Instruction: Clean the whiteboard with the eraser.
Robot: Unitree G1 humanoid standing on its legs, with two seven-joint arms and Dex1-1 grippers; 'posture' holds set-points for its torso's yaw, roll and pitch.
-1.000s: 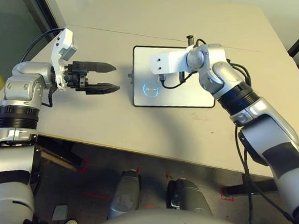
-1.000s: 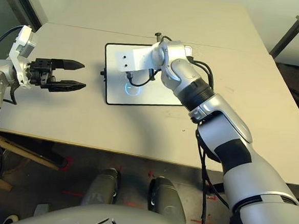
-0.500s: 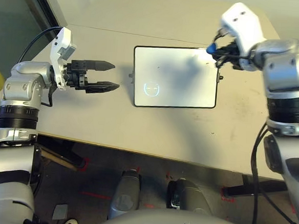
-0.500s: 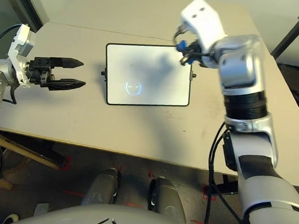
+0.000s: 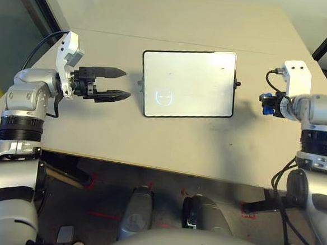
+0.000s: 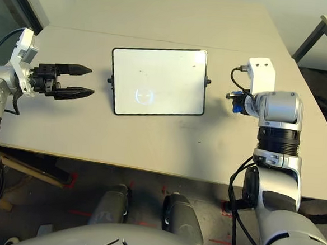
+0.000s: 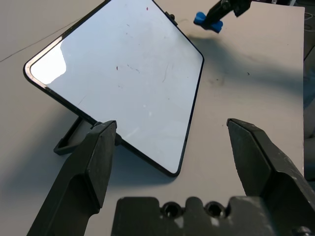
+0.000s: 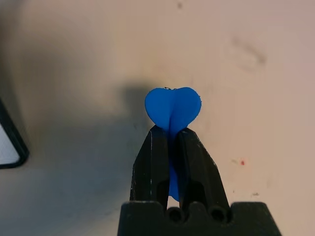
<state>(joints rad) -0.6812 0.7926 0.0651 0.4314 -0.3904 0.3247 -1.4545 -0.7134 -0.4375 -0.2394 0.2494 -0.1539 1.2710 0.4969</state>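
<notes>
**Eraser held off the board, at the right**

Eraser (image 8: 172, 110), a small bright blue block, is pinched between the two black fingers (image 8: 153, 162) of the right gripper (image 8: 170, 142). The fingers are closed tight on its narrow middle, and its rounded blue end sticks out beyond the fingertips. The gripper holds it above the bare beige table (image 5: 167, 145); a soft shadow lies on the table surface under it.

The whiteboard (image 5: 189, 82) stands tilted on the table, to the left of the right gripper and apart from it, with a strip of bare table between them. The gripper points toward the board's right edge, where a small black knob (image 5: 237, 83) sticks out of the thin black frame. The board surface is white, with a faint round bluish glare mark (image 5: 164, 95) near its left lower part and a few very small dark specks seen from the left wrist view.

The left gripper (image 5: 117, 84) is on the other side of the board, just beside its left edge and not touching it. Its two black fingers (image 7: 96, 157) are spread wide with nothing between them, and they point toward the board. In the left wrist view the board's near corner lies between the two open fingers, farther on, and the blue eraser shows beyond the board's far edge.
</notes>
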